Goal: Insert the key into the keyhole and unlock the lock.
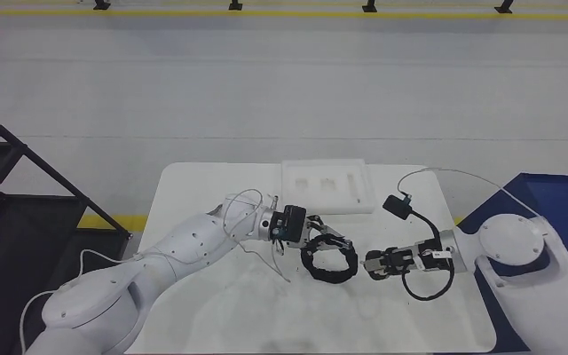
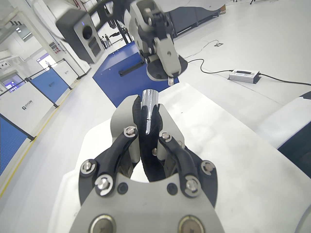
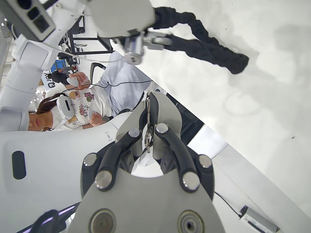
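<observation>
Top view: holding the lock (image 1: 329,261) in the left gripper (image 1: 343,242), fingers closed on it, with the black loop drooping toward the white table (image 1: 222,302). Pointing the right gripper (image 1: 371,264) straight at it, near but apart. Leaving a white foam tray (image 1: 324,185) with shallow moulded pockets at the table's far side.

Left wrist view: clamping the lock's cylinder (image 2: 149,107) between black ribbed pads, free end sticking out past the fingertips. Noting a polished, mirror-smooth round chrome barrel, hard and likely slippery. Spotting the key (image 2: 170,80) as a small dull-metal tip poking from the shut fingers of the right gripper opposite, near the barrel end but not touching it.

Right wrist view: pinching the key (image 3: 148,120) edge-on between tightly closed fingers. Noting a thin flat stamped blade with a round metal ring at the back. Facing the cylinder (image 3: 134,49) ahead, with the cable (image 3: 206,47) trailing off behind it: thick, black, braided, rope-like and floppy, with a fabric look.

Judging progress: both pick-ups done, lock and key each gripped and roughly facing each other, lining-up apparently under way. Leaving insertion and the unlocking turn to do. Not managing to make out the slot itself.
</observation>
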### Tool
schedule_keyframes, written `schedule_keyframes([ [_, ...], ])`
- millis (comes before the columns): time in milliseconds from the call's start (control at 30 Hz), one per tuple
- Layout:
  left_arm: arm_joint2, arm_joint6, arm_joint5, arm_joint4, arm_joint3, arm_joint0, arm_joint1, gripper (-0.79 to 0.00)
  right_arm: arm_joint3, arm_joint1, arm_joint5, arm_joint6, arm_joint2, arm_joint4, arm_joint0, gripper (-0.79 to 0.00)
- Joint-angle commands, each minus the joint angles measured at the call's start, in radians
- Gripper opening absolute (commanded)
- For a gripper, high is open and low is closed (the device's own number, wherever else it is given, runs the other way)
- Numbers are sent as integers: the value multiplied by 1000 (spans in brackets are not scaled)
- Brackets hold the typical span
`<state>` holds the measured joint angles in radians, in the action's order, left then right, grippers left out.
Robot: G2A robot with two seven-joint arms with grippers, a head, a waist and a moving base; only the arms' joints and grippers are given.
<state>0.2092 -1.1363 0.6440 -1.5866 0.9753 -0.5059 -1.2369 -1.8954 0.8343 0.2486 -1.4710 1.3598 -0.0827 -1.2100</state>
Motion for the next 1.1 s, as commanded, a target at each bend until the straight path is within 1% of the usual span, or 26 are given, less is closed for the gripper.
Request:
schedule_keyframes([
  [0,5,-11,6,-33,15,6,2,-785,20,3,1,-8,-31,-10,21,-785],
  [233,13,-20,20,-86,44,9,-6,-785,59,12,-34,-7,-96,-56,84,-785],
  [633,-11,-13,27,-100,28,12,-22,-785,14,6,-53,-26,-103,-96,99,-785],
  [867,-8,-22,17,-122,5,24,-25,-785,-23,-6,-8,-16,-78,-41,101,-785],
  [1067,16,30,3,-160,36,28,-21,-785,-155,-26,60,-25,-32,76,90,-785],
])
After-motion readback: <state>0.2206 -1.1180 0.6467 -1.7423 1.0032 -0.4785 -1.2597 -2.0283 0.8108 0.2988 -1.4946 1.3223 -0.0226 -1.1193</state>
